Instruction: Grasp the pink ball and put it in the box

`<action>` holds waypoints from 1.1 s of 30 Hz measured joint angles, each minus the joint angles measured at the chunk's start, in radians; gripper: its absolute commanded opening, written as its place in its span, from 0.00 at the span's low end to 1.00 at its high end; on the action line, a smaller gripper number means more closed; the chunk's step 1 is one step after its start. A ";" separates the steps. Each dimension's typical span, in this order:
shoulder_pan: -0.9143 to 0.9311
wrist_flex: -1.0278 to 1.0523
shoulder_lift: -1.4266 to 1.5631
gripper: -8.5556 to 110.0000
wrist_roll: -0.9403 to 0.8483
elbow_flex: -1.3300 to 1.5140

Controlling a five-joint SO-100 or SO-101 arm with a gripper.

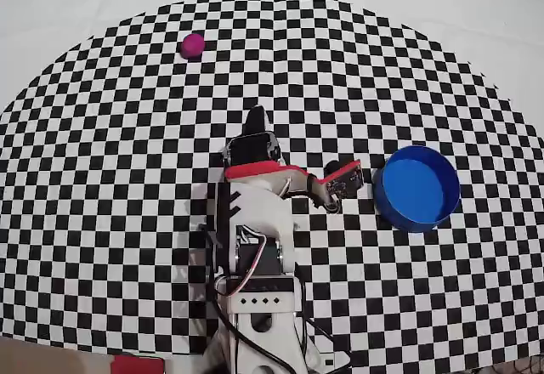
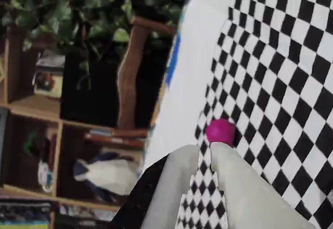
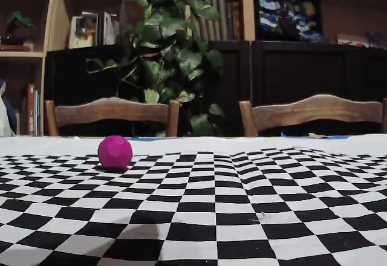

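From the overhead view I see the pink ball (image 1: 193, 45) far up-left of the box (image 1: 416, 189) on the checkered cloth (image 1: 102, 178), well apart from it, with the gripper (image 1: 255, 121) between them, also short of the ball. In the wrist view the gripper (image 2: 204, 155) fingers look nearly together, empty, though blur makes me unsure; the ball (image 2: 220, 131) sits beyond them. The fixed view shows the ball (image 3: 115, 152) resting alone.

The pink ball (image 1: 193, 45) was a plain magenta. The box (image 1: 416, 189) was bright blue inside and out. The counter (image 1: 102, 187) wore a black-and-white checker pattern edged in plain white. The arm (image 1: 255, 221) was white with red trim, and the hand (image 2: 204, 158) had pale grey fingers.
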 measured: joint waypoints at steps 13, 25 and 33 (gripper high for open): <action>0.008 -0.040 0.000 0.07 -0.738 0.000; 0.005 -0.051 0.000 0.08 -1.200 0.000; 0.003 -0.061 0.000 0.08 -1.207 0.000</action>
